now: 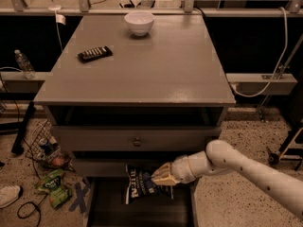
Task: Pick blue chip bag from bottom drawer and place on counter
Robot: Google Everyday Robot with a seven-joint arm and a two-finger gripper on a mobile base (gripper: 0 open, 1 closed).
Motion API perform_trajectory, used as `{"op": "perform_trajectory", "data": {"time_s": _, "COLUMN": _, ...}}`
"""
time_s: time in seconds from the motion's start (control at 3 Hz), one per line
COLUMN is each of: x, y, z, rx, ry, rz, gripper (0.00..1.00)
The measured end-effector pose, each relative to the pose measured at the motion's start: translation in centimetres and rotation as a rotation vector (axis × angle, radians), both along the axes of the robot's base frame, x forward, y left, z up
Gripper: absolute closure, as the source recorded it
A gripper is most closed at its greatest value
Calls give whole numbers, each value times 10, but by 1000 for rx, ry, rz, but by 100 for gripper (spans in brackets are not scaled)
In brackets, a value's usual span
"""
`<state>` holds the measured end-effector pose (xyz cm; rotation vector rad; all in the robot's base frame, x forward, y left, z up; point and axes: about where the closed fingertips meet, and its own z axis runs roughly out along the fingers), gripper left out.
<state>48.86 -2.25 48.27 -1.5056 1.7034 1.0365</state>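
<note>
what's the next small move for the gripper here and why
Probably raise the gripper a little, drawing it slightly away from the cabinet. It grips the blue chip bag by its upper right edge, and the bag hangs over the open bottom drawer, close to the drawer fronts and well below the counter.

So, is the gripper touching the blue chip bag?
Touching. The camera view shows the gripper pinching the blue chip bag by its upper right edge above the bottom drawer.

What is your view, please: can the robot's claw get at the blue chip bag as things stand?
Yes, it looks so: the claw is closed on the blue chip bag at its upper right edge, holding it above the open bottom drawer, with nothing in between.
</note>
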Motion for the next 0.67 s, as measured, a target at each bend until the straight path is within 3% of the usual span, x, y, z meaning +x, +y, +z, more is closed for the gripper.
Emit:
{"op": "perform_trajectory", "data": {"time_s": 0.33, "x": -2, "y": 4, "z": 37, "rx": -39, "ry": -70, "rz": 34, "gripper": 100}}
{"op": "perform_trajectory", "data": {"time_s": 0.67, "x": -10, "y": 6, "z": 82, "rx": -111, "ry": -183, "rz": 45, "gripper": 100}}
